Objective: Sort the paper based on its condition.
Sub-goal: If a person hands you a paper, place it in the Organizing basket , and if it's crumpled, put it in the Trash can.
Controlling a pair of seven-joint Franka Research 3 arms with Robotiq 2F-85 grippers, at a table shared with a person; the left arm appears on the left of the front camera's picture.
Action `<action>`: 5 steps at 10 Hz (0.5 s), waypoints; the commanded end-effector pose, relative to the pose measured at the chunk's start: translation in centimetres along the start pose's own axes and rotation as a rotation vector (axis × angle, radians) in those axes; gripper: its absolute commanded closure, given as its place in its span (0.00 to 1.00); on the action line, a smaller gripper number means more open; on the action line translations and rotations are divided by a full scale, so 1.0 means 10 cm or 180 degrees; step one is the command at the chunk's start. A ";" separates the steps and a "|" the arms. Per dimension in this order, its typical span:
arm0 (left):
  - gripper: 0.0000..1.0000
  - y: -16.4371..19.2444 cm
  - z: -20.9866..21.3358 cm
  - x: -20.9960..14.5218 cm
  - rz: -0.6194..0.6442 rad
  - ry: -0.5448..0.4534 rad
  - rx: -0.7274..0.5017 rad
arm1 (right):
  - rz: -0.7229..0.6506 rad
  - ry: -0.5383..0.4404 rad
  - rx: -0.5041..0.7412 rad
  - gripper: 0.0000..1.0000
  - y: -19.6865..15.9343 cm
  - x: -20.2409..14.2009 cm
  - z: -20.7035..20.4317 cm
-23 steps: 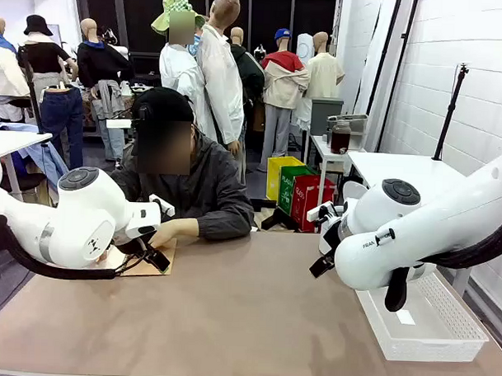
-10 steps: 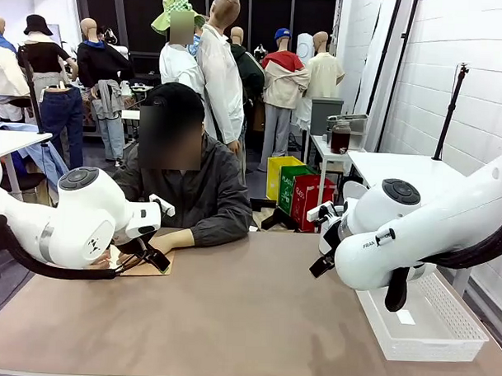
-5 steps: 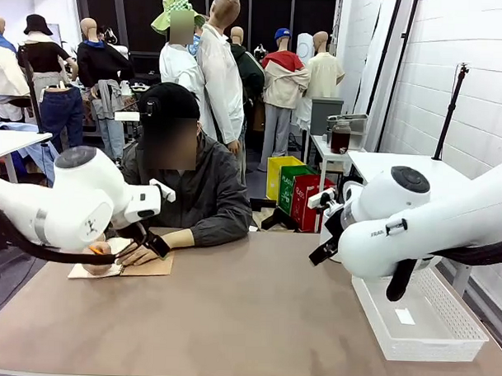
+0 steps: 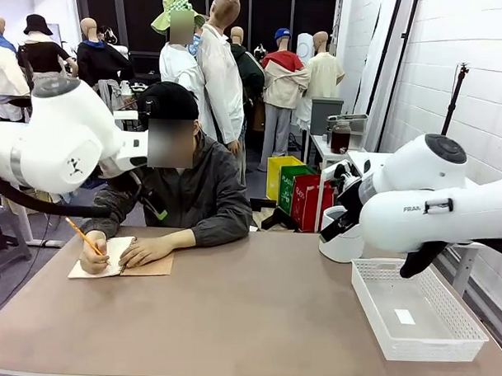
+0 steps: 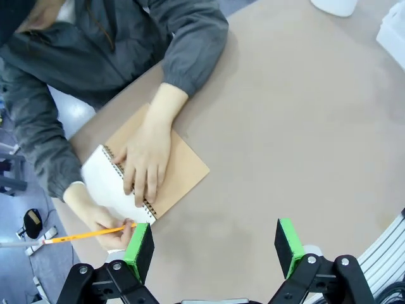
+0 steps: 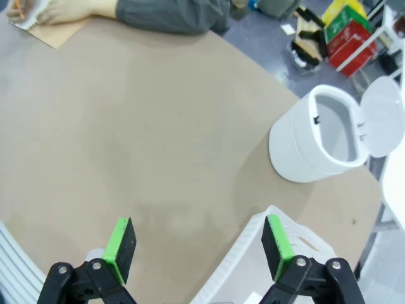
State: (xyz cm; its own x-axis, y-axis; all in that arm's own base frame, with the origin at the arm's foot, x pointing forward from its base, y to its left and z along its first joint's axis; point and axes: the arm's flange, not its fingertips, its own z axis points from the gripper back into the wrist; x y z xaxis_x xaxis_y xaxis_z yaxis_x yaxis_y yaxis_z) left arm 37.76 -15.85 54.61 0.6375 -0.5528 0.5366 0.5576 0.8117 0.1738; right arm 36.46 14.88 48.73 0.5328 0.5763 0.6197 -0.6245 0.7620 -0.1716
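Observation:
Loose paper is out of view. At the table's far left, a person writes with a pencil on the white page of a spiral notebook with a brown cover, one hand flat across it. My left gripper hangs high above the table just beside the notebook, open, with nothing between its green pads. My right gripper is also open and holds nothing, high over the table's right half, beside the basket. In the front view both arms are raised, left arm and right arm.
A white mesh basket stands at the table's right edge, with a small white slip on its floor. Behind it sits a white round bin with its lid open. The person's forearms rest along the far left edge.
Both arms have lifted up and back from low over the table. The left arm has cleared the notebook, and the person's pencil hand now shows, writing on the page.

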 end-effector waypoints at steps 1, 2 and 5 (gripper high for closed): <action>0.00 0.06 0.10 0.00 0.0059 -0.0098 -0.0024 | 0.0105 -0.0124 0.0129 0.00 -0.05 0.00 0.22; 0.00 0.09 0.15 0.02 0.0090 -0.0146 -0.0015 | 0.0107 -0.0179 0.0064 0.00 -0.04 0.06 0.34; 0.00 0.14 0.22 0.05 0.0168 -0.0237 -0.0006 | 0.0133 -0.0277 -0.0028 0.00 -0.08 0.24 0.59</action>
State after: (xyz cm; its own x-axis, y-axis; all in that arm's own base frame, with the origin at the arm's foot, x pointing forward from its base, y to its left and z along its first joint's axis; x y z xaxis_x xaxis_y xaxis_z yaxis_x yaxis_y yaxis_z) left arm 37.49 -14.77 56.82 0.6294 -0.5109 0.5856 0.5294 0.8335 0.1581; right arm 34.45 13.96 54.88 0.4602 0.5628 0.6867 -0.6273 0.7534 -0.1970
